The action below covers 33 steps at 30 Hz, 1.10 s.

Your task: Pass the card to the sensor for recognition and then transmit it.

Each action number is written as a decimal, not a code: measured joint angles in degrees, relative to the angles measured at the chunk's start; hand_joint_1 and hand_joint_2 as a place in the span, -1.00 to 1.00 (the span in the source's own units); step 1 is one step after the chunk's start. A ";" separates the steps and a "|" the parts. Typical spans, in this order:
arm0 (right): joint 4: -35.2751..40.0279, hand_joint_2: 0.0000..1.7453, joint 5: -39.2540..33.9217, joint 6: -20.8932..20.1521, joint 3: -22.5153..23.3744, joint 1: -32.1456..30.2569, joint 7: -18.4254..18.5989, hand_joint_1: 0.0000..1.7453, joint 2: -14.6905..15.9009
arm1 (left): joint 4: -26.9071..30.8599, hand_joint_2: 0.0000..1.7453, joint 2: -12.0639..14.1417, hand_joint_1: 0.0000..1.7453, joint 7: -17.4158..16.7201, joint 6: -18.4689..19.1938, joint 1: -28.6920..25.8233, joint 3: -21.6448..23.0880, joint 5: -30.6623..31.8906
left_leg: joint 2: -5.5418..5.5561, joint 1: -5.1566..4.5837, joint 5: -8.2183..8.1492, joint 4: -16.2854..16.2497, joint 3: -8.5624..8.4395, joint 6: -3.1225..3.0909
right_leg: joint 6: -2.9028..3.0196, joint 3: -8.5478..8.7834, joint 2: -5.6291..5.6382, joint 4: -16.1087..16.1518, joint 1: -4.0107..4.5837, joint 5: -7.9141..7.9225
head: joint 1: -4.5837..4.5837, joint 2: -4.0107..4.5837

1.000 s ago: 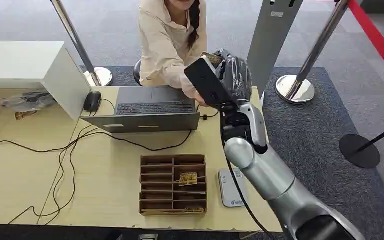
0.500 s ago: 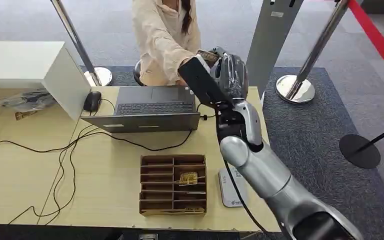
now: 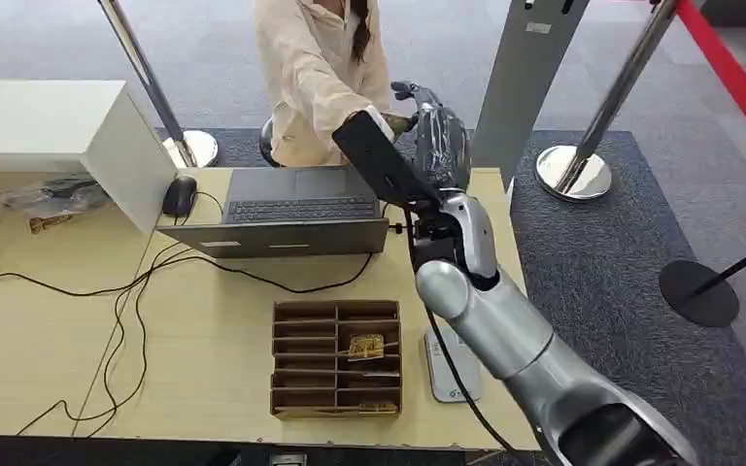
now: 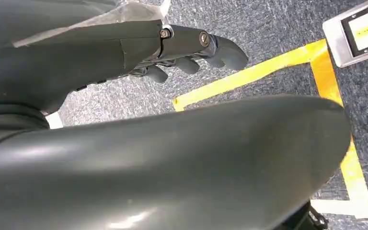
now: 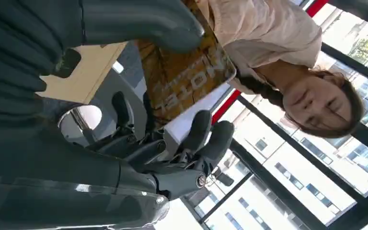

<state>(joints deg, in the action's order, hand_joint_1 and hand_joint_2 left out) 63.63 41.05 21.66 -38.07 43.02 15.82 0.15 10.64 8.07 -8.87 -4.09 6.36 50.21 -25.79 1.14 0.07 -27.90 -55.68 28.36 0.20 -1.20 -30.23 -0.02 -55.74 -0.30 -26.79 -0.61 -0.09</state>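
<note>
Your right hand [image 3: 437, 136] sits in the upper middle of the head view, raised beyond the far edge of the table [image 3: 204, 340] toward the person [image 3: 321, 68] seated there. It is open around the card [image 5: 184, 72]: in the right wrist view the thumb lies across the card's face and the darker fingers [image 5: 206, 139] curl under its other side. The card is a golden-brown rectangle with a mottled pattern, pale lettering reading "MOTEL" near one end, and a white edge showing behind it. In the head view you can see the card's end poking out by the hand, close to the person's hand; whether they touch, you cannot tell. Your left hand [image 4: 191, 52] hangs over grey carpet with yellow tape lines, fingers curled loosely and holding nothing. Lower in the head view, a brown divided tray [image 3: 335, 359] holds more cards, with the white sensor [image 3: 450, 369] just right of it, and a laptop [image 3: 291, 209] sits behind.
</note>
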 joint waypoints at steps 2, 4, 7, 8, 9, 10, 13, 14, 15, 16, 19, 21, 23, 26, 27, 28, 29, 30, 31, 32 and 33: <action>-0.04 -1.00 -0.11 0.40 -0.02 -0.01 -0.07 -1.00 -0.02 | 0.00 -1.00 0.00 -1.00 0.00 0.00 -0.02 0.00 0.02 | 0.00 0.00 0.00 0.00 0.00 0.00 | 0.00 0.00 0.00 0.00 0.00 0.00 | 0.00 0.00; -0.04 -1.00 -0.13 0.74 -0.02 -0.01 -0.17 -1.00 -0.02 | 0.00 -1.00 -0.02 -1.00 0.00 0.00 -0.02 0.00 0.00 | 0.00 0.00 0.00 0.00 0.00 0.00 | 0.00 0.00 0.00 0.00 0.00 0.00 | 0.00 0.00; 0.11 -1.00 -0.46 0.81 -0.02 -0.03 -0.46 -1.00 -0.02 | 0.00 -1.00 -0.02 -1.00 0.00 0.00 -0.03 0.00 -0.09 | -0.01 0.00 0.00 0.00 0.00 0.00 | 0.00 -0.01 0.00 0.00 0.00 0.00 | 0.00 0.00; 0.30 -1.00 -0.48 0.81 -0.02 -0.05 -0.48 -1.00 0.00 | 0.00 -1.00 -0.02 -1.00 0.00 0.00 -0.03 0.00 -0.15 | -0.01 0.00 0.00 0.00 -0.02 0.00 | 0.00 -0.01 0.00 0.00 0.00 0.00 | 0.00 0.00; 0.68 -1.00 -0.59 0.81 -0.02 -0.17 -0.48 -1.00 0.07 | 0.00 -1.00 -0.02 -1.00 0.00 -0.04 -0.03 0.00 -0.31 | -0.01 0.00 0.00 0.00 -0.02 0.00 | 0.00 -0.01 0.00 0.00 0.00 0.00 | 0.00 0.00; 1.24 -1.00 -0.66 0.77 0.00 -0.37 -0.48 -1.00 0.15 | 0.00 -1.00 -0.02 -1.00 0.00 -0.04 -0.05 0.00 -0.44 | -0.01 0.00 0.00 0.00 -0.02 0.00 | 0.00 -0.01 0.00 0.00 0.00 0.00 | 0.02 0.00; 3.70 1.00 -0.88 0.31 0.07 -1.39 -0.39 -1.00 0.74 | 0.00 -1.00 -0.02 -1.00 0.00 -0.13 -0.10 0.00 -0.83 | -0.01 0.00 0.00 0.00 -0.04 0.00 | 0.00 -0.02 0.00 0.00 0.00 0.00 | 0.00 0.00; 4.80 1.00 -0.85 -0.09 0.13 -1.88 -0.26 -1.00 1.11 | 0.00 -1.00 -0.02 -1.00 0.00 -0.13 -0.12 0.00 -1.00 | -0.01 0.00 0.00 0.00 -0.04 0.00 | 0.00 -0.02 0.00 0.01 0.00 0.00 | 0.02 0.00; 6.08 1.00 -0.83 -0.61 0.20 -2.51 -0.02 -1.00 1.62 | 0.00 -1.00 -0.02 -1.00 0.00 -0.15 -0.15 0.00 -1.14 | -0.01 0.00 0.00 0.00 -0.04 0.00 | 0.00 -0.02 0.00 0.01 0.00 0.00 | 0.00 0.00; 7.39 1.00 -0.83 -1.07 0.28 -3.20 0.13 -1.00 2.12 | -0.02 -1.00 -0.02 -1.00 0.00 -0.15 -0.17 0.00 -1.31 | -0.01 0.00 -0.01 0.00 -0.03 0.00 | 0.00 -0.02 0.00 0.01 0.00 0.00 | 0.02 0.00; 11.76 1.00 -0.81 -2.69 0.85 -5.71 0.55 -1.00 4.05 | 0.00 -1.00 -0.02 -1.00 0.00 -0.15 -0.23 0.00 -1.88 | -0.02 -0.01 -0.01 -0.01 -0.04 0.00 | 0.00 -0.02 0.00 0.02 0.00 0.00 | 0.00 0.00; 15.08 1.00 -0.96 -3.59 1.35 -7.67 0.94 -1.00 5.69 | -0.02 -1.00 -0.04 -1.00 0.00 -0.17 -0.28 0.00 -2.23 | -0.01 -0.02 -0.01 -0.01 -0.04 0.00 | 0.00 -0.02 0.00 0.03 -0.01 0.00 | 0.00 0.00; 17.59 1.00 -1.18 -4.72 1.92 -9.42 1.60 -1.00 7.19 | 0.00 -1.00 -0.04 -1.00 0.00 -0.22 -0.33 0.00 -2.66 | -0.02 -0.02 -0.01 -0.01 -0.05 0.00 | 0.00 -0.03 0.00 0.04 -0.01 0.00 | 0.00 0.00; 21.97 1.00 -1.03 -6.43 3.17 -12.38 2.47 -1.00 10.30 | -0.02 -1.00 -0.04 -1.00 0.13 -0.53 -0.42 0.00 -3.19 | -0.02 -0.02 -0.02 -0.02 -0.06 -0.01 | 0.00 -0.02 0.00 0.05 -0.01 0.00 | 0.00 0.00; 23.21 1.00 -0.88 -6.86 3.63 -13.33 2.69 -1.00 11.25 | -0.02 -1.00 -0.04 -1.00 0.13 -0.55 -0.46 -0.02 -3.39 | -0.01 -0.02 -0.02 -0.02 -0.06 -0.01 | 0.00 -0.03 0.01 0.05 -0.01 0.00 | 0.00 0.00; 24.52 1.00 -0.77 -7.47 4.11 -14.31 2.99 -1.00 12.19 | -0.02 -1.00 -0.04 -1.00 -0.13 -0.55 -0.47 -0.02 -3.52 | -0.01 -0.02 -0.02 -0.01 -0.07 -0.01 | 0.00 -0.03 0.01 0.05 -0.01 0.00 | 0.02 0.00; 25.69 1.00 -0.77 -8.13 4.66 -15.52 3.19 -1.00 13.18 | -0.02 -1.00 -0.04 -1.00 -0.83 -0.52 -0.43 -0.02 -3.63 | -0.02 -0.02 -0.03 -0.02 -0.08 0.00 | 0.00 -0.02 0.01 0.06 -0.01 0.00 | 0.02 0.00; 26.67 1.00 -0.66 -8.44 5.39 -16.82 3.17 -1.00 14.18 | -0.02 -1.00 -0.02 -1.00 -1.76 -0.31 -0.46 -0.02 -3.71 | -0.01 -0.02 -0.04 -0.01 -0.06 0.01 | 0.00 -0.02 0.01 0.06 -0.01 0.00 | -0.02 0.00; 27.24 1.00 -0.50 -8.46 5.69 -17.93 3.12 -1.00 14.58 | -0.02 -1.00 -0.02 -1.00 -2.06 -0.13 -0.55 -0.02 -3.74 | -0.01 -0.02 -0.05 -0.01 -0.04 0.01 | 0.00 -0.02 0.01 0.06 -0.01 0.00 | 0.00 0.00; 27.89 1.00 -0.35 -8.44 6.28 -18.81 2.99 -1.00 15.28 | -0.02 -1.00 0.02 -1.00 -2.49 0.02 -0.64 -0.02 -3.78 | -0.01 -0.02 -0.06 -0.01 -0.04 0.03 | 0.00 -0.03 0.04 0.06 -0.01 0.00 | 0.02 0.00; 28.44 1.00 -0.22 -8.35 6.80 -19.76 2.80 -1.00 15.85 | -0.02 -1.00 0.04 -1.00 -2.80 0.15 -0.62 -0.02 -3.80 | -0.01 -0.02 -0.06 -0.01 -0.06 0.03 | 0.00 -0.04 0.08 0.06 -0.01 0.00 | 0.02 0.00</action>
<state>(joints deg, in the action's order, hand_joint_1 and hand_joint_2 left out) 92.06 40.83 13.31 -31.27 23.26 18.62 16.00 10.62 8.11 -11.67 -3.93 5.75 50.18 -29.59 1.12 0.06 -27.96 -55.69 28.30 0.24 -1.20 -30.27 0.06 -55.67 -0.30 -26.79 -0.59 -0.09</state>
